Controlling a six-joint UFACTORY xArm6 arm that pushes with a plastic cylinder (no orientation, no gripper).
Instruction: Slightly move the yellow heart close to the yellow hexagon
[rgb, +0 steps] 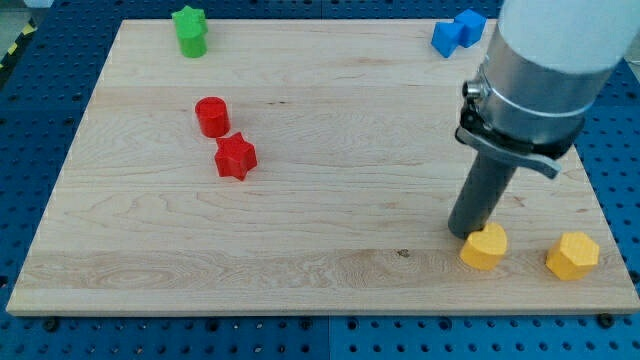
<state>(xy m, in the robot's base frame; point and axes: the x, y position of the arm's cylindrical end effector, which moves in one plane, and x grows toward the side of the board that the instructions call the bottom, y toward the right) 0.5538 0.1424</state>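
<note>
The yellow heart (484, 247) sits near the board's near-right edge — the tip (466, 233) touching its far-left side — yellow hexagon (573, 256) apart, right.

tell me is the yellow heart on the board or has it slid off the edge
On the board. The yellow heart sits flat on the wooden board near its bottom edge, my tip just at its left.

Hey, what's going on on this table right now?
A robot arm is pushing blocks on a wooden board with its rod. My tip sits against the upper left edge of the yellow heart, near the view's bottom right. The yellow hexagon lies to its right, with a gap between them. The red, green and blue blocks stand apart elsewhere.
</note>
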